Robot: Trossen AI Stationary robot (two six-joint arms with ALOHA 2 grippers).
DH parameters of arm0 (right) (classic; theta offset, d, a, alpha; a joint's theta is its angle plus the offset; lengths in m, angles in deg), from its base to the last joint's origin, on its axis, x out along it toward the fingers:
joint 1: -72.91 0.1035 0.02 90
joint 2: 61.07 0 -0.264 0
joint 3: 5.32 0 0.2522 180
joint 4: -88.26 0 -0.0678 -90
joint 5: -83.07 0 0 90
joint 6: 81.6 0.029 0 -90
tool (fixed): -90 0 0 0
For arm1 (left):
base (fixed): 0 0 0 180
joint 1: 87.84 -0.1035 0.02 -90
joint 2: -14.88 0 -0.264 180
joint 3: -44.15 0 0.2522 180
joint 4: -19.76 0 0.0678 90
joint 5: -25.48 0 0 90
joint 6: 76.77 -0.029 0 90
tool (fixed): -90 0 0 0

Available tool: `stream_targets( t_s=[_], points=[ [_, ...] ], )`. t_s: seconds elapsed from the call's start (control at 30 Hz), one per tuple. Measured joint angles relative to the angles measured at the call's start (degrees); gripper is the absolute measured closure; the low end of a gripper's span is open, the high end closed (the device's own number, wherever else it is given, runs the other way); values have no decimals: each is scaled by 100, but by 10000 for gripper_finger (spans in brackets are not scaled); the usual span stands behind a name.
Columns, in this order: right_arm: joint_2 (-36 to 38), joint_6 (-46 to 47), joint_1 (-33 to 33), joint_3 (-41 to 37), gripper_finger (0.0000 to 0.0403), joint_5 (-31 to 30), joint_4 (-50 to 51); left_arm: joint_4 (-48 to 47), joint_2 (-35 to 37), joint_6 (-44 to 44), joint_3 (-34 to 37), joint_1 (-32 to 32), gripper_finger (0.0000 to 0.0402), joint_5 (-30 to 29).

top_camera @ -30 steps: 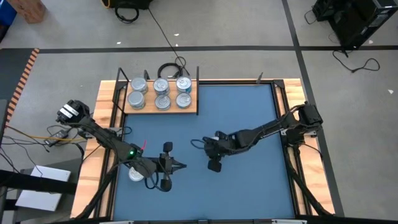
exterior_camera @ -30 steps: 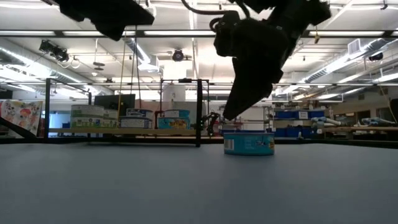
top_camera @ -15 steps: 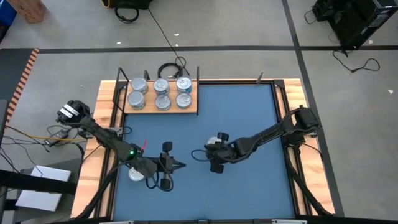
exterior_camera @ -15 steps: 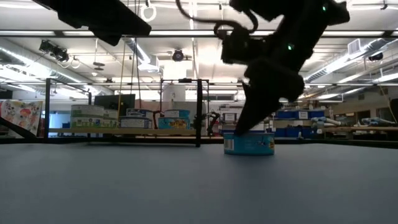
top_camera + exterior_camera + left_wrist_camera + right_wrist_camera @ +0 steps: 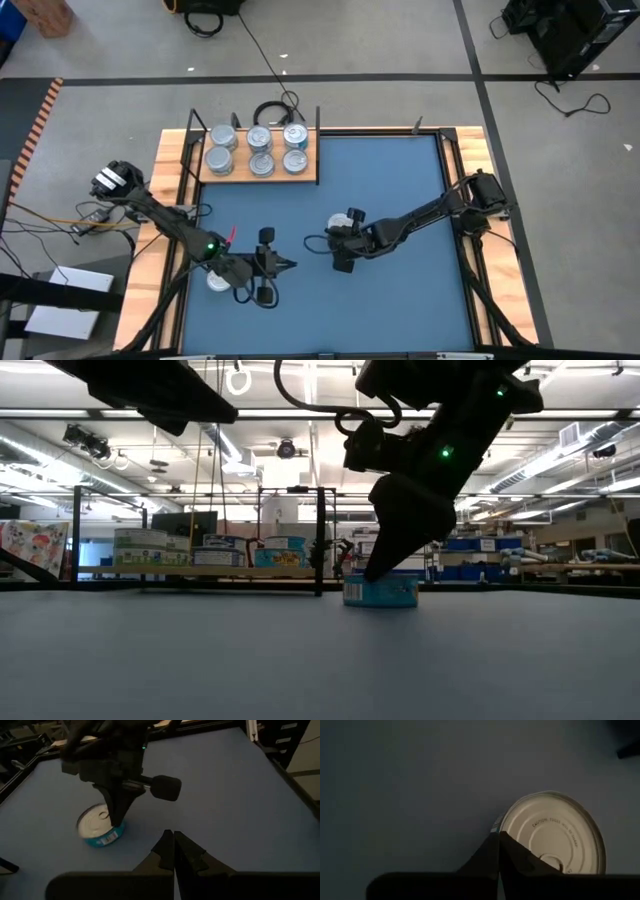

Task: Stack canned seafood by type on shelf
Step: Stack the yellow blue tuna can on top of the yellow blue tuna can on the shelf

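Right hand at frame centre, fingers pressed together, tips touching rim of lone teal-labelled tin on blue table, gripping nothing. Left hand lower left of centre, fingers together, empty. Shelf upper left carries six tins.

On the tin's lid in the right wrist view we made out a curved embossed line starting with "CAUTION"; the rest was too small for us to read.
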Motion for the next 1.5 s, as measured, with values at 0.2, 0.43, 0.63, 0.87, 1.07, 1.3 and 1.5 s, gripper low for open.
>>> stream_targets(
  t_s=[0.2,0.43,0.63,0.87,1.07,1.3,1.5],
  points=[
    [59,-108,-101,-17,393,388,-303,37,256,13,0,178,398,-71],
    [260,-578,-106,-48,399,1016,-1163,-381,585,150,0,399,398,-539],
    [265,-714,-222,-43,401,1516,-1853,-1157,425,599,0,390,398,-537],
    [272,-707,-416,-41,402,2032,-2282,-705,-319,-484,2,379,366,-587],
    [281,-705,-469,-38,402,2265,-2341,-483,-918,-1017,-183,379,295,-1225],
    [287,-706,-466,-32,402,2367,-2394,-482,-1424,-1052,-446,308,196,-1416],
    [289,-706,-466,-27,402,2425,-2460,-425,-1799,-1056,-586,73,132,-1710]
  ],
)
